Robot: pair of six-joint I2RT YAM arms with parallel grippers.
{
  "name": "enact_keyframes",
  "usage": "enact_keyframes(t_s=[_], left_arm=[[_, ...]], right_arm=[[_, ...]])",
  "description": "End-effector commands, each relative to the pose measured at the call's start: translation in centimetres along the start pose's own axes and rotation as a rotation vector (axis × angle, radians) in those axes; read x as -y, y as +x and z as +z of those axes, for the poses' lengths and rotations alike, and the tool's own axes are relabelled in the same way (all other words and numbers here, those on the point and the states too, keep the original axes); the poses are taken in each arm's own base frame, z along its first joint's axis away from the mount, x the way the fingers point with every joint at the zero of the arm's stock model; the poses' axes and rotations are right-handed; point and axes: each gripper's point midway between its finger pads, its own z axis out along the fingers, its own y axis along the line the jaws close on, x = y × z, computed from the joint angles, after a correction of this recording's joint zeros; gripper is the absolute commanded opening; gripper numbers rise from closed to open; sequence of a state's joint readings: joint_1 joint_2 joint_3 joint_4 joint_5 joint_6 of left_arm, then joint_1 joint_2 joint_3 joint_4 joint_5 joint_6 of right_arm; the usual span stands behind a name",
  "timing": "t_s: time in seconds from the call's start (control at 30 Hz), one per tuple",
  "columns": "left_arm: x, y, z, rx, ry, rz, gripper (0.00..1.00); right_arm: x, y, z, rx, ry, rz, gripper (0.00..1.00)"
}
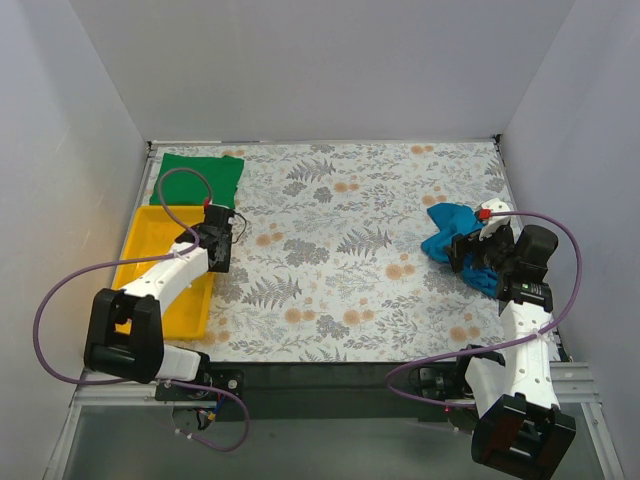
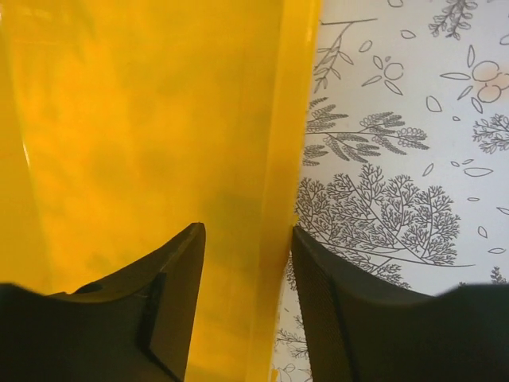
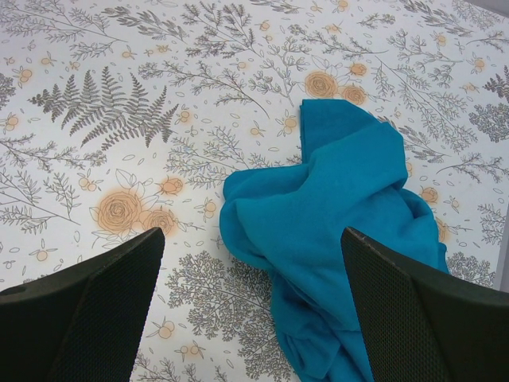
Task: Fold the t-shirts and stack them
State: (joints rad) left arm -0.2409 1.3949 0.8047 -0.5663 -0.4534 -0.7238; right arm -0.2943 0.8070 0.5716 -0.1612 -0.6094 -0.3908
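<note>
Green shirt (image 1: 200, 170) sits folded at 11 o'clock. Teal shirt (image 3: 334, 199) lies crumpled at 3, right tool (image 3: 252, 235) wide open above it, empty: you likely pinch an edge next. Left tool (image 2: 248, 229) half-open astride tray (image 2: 119, 119) rim, holding nothing.

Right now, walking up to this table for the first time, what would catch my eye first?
Probably the colours against the floral tablecloth: a crumpled teal-blue t-shirt lies at the right, with the right gripper open over it. In the far left corner lies a neatly folded green t-shirt, and nearer is a bright yellow tray with the left gripper over its inner rim.
</note>
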Motion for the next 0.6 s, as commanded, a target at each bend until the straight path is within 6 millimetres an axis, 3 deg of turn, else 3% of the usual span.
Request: enact_keyframes(t_s=[0.0,0.1,0.2,0.23,0.27,0.33,0.4,0.47,0.5,0.53,0.57], left_arm=[[-2.1,-2.6,-1.6,0.09,-0.073,-0.07,0.48],[-2.4,-3.4,-2.8,0.097,-0.069,-0.113,0.55],[-2.1,-5.9,-5.2,0.155,0.003,-0.18,0.64],[-2.3,-7.1,-6.7,0.201,0.031,-0.216,0.64],[-1.6,-7.8,-7.7,0.224,0.098,-0.227,0.72],[-1.5,-9.4,-10.3,0.316,0.172,-0.284,0.74],[0.3,-10.4,-13.2,0.394,0.344,-0.302,0.86],[2.1,-11.0,-14.7,0.452,0.482,-0.317,0.87],[4.1,-10.8,-16.7,0.476,0.637,-0.301,0.87],[5.0,-11.5,-17.6,0.525,0.707,-0.302,0.87],[6.0,-10.7,-17.2,0.511,0.753,-0.297,0.87]], right_arm=[[0.0,-1.0,-0.1,0.032,-0.005,-0.009,0.98],[-0.1,-0.9,-0.1,0.031,-0.008,-0.011,0.98],[-0.4,-0.7,0.0,0.03,-0.025,-0.017,0.98],[-0.5,-0.6,0.0,0.03,-0.032,-0.02,0.98],[-0.6,-0.5,0.1,0.028,-0.046,-0.023,0.98],[-0.9,-0.1,0.3,0.019,-0.068,-0.019,0.98],[-1.7,0.2,0.4,0.014,-0.116,-0.025,0.98],[-2.4,0.3,0.4,0.007,-0.171,-0.046,0.98],[-2.9,0.7,0.1,-0.018,-0.193,-0.033,0.98],[-2.5,0.2,0.1,-0.023,-0.187,-0.044,0.98],[-2.2,0.0,0.0,-0.033,-0.18,-0.059,0.98]])
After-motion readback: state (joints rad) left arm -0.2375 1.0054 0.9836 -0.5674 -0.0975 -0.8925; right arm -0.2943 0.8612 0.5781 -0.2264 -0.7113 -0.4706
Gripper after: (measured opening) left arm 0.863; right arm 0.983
